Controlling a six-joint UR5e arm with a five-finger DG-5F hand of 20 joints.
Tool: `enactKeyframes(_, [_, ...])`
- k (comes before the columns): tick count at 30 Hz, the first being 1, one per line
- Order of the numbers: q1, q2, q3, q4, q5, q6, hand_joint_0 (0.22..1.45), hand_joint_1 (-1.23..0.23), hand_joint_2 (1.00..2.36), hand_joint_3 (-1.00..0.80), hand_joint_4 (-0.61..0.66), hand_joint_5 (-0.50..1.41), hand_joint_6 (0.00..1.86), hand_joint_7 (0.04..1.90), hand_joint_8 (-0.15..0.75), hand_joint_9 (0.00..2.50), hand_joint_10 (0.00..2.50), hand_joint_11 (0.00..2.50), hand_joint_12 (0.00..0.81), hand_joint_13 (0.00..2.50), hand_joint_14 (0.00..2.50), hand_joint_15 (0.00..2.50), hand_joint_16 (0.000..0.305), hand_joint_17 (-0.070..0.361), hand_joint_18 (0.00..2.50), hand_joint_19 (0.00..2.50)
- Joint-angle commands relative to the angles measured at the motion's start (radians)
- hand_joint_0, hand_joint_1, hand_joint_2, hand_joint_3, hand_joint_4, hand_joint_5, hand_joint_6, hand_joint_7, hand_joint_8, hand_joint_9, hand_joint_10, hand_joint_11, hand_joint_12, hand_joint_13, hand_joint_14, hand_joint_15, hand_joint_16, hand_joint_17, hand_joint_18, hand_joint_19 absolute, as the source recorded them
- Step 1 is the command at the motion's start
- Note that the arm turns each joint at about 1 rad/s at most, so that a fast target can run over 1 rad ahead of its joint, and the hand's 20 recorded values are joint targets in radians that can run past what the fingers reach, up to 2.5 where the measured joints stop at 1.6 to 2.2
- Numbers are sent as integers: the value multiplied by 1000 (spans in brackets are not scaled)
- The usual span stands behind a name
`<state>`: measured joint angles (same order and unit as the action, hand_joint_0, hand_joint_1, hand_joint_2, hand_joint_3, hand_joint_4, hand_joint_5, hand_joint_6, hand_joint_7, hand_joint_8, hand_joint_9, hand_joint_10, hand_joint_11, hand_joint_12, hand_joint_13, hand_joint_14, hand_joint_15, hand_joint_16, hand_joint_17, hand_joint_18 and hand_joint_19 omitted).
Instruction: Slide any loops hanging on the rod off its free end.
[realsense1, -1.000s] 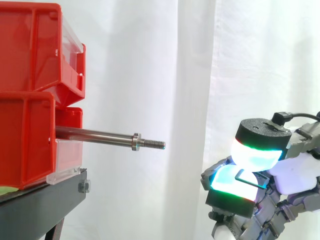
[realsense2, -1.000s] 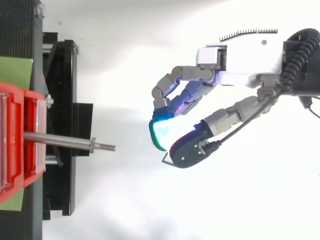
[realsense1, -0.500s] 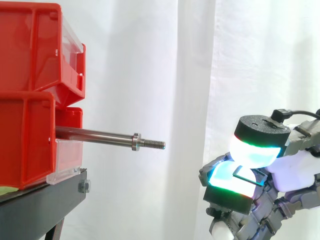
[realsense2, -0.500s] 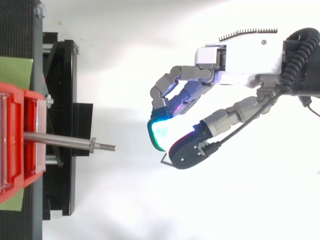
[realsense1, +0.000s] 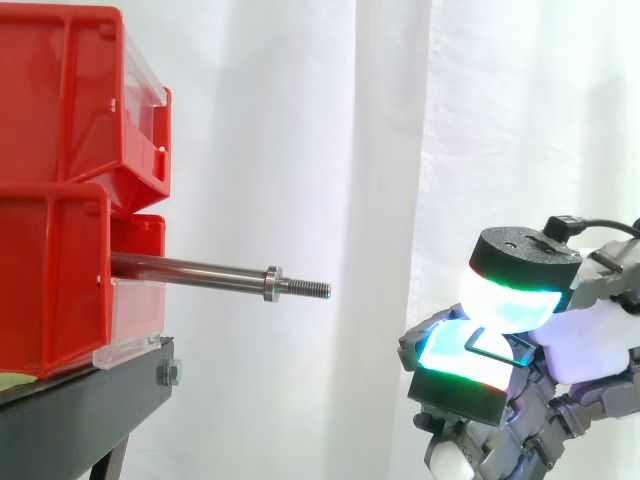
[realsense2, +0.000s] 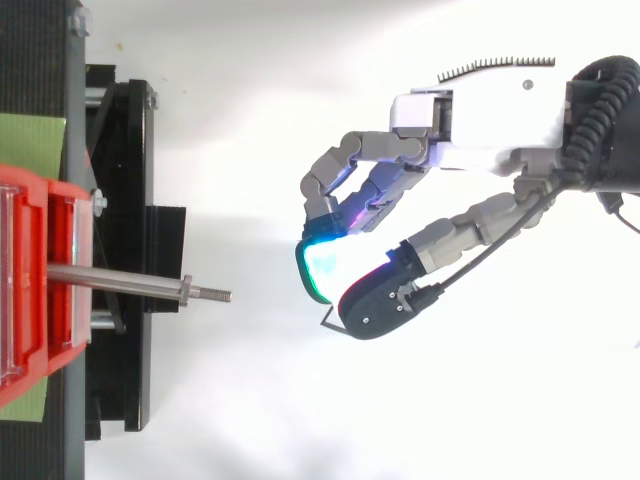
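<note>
1. A white curtain (realsense1: 300, 150) hangs behind the whole setup.
2. Two red bins (realsense1: 60, 130) sit stacked at the left of the side view, the lower one resting on a black stand (realsense1: 90, 410). From above, a strip of green mat (realsense2: 30, 145) shows beneath them.
3. The robot hand (realsense2: 480, 115) reaches in from the right and hangs in open air, well apart from the bins and lower than the rod in the side view. Its fingers are curled, and two glowing cyan-green pads (realsense1: 505, 305) are pressed towards each other in a pinch.
4. A steel rod (realsense1: 190, 269) juts level from the front of the lower bin and points right, towards the hand. A collar (realsense1: 272, 284) sits near its free end, and a short threaded tip (realsense1: 310, 289) runs on past the collar.
5. A thin dark wire loop (realsense1: 488, 350) is caught between the pinching pads, with part of it poking out on the side facing the rod. It is off the rod, out beyond the threaded tip, with a clear gap between the two.
</note>
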<state>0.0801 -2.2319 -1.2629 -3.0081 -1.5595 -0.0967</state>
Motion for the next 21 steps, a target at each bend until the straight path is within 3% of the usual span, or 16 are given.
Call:
enactKeyframes(1, [0,0,-1,0,-1,0,590,-742,1018,-122,34,-128,908,1121,379,926,7,223,355,740,0,0,53,120,859,92])
enactKeyframes(21, [1,0,0,0,1,0,587,-726,1020,-131,28,-134,910,1121,365,955,9,269,347,730,0,0,52,116,836,128])
